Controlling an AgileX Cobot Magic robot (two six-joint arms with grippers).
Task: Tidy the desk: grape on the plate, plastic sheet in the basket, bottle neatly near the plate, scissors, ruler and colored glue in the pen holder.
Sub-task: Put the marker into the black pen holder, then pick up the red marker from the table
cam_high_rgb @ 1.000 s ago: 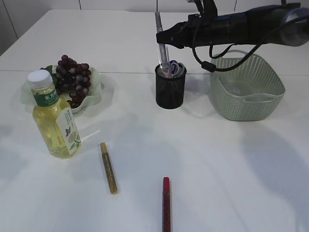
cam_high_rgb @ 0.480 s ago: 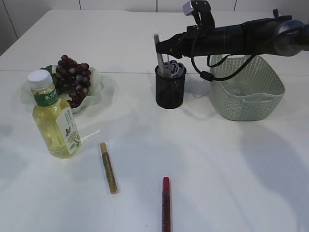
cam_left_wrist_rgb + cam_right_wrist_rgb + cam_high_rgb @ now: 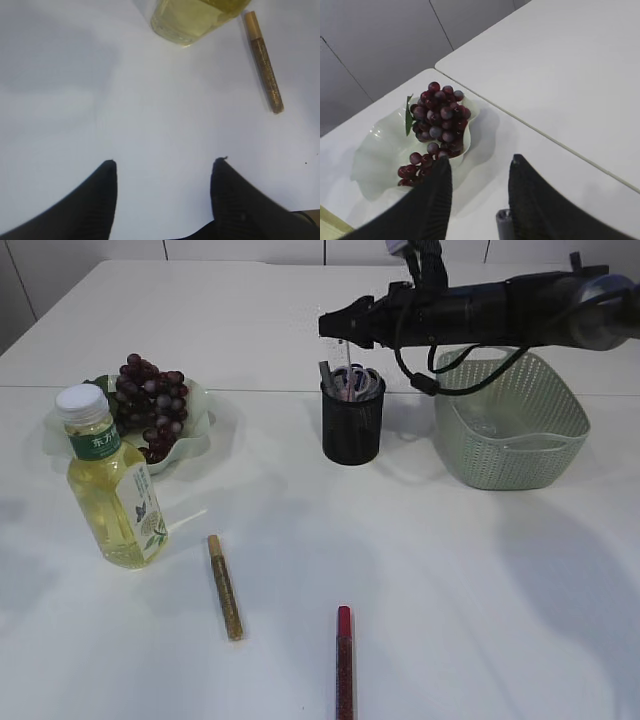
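Observation:
The black mesh pen holder [image 3: 352, 425] holds the scissors [image 3: 358, 379] and the ruler [image 3: 327, 375], a grey stick leaning at its left rim. My right gripper [image 3: 328, 326] hovers open just above it; in the right wrist view [image 3: 480, 160] the grey stick's top [image 3: 503, 220] shows free between the jaws. The grape [image 3: 150, 400] lies on the pale plate [image 3: 200, 435]. The bottle [image 3: 112, 485] stands in front of the plate. A gold colored glue [image 3: 225, 587] and a red one [image 3: 344, 660] lie on the table. My left gripper [image 3: 162, 161] is open and empty, near the bottle [image 3: 192, 17].
The green basket [image 3: 510, 425] stands right of the pen holder, under my right arm; something clear and faint lies inside. The gold glue [image 3: 264, 62] is ahead and right of my left gripper. The grape [image 3: 437, 117] and plate [image 3: 380, 150] lie beyond the right jaws.
My right gripper has opened and let go of the grey stick, which has dropped from standing tall down into the pen holder. The left gripper has not moved.

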